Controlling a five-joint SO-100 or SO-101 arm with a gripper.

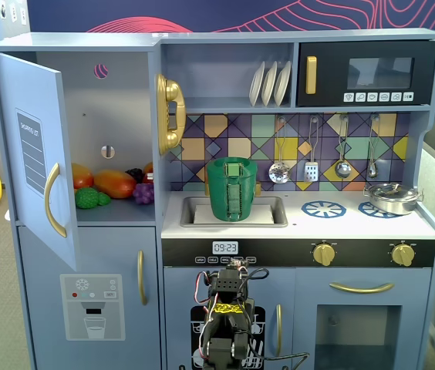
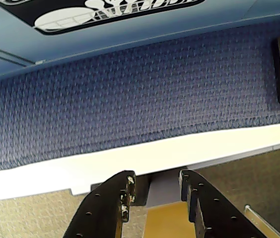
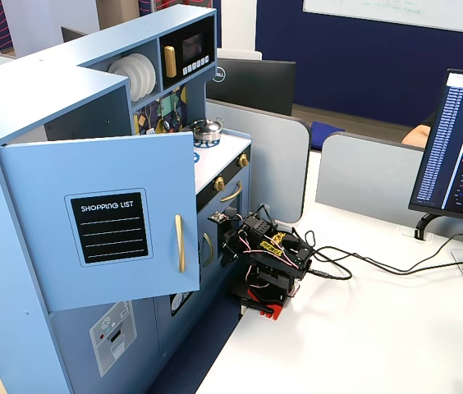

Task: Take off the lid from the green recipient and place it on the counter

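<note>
Green recipient stands upright in the sink on the counter with its lid on, while the folded arm's gripper sits low by the cabinet, jaws slightly spread, holding nothing.

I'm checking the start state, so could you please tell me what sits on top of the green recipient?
A dark-green lid closes the green recipient, which stands in the sink. Its contents are hidden.

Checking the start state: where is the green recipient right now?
In a fixed view, the green recipient stands upright in the recessed sink on the counter, left of the burner circles and the silver pot.
</note>
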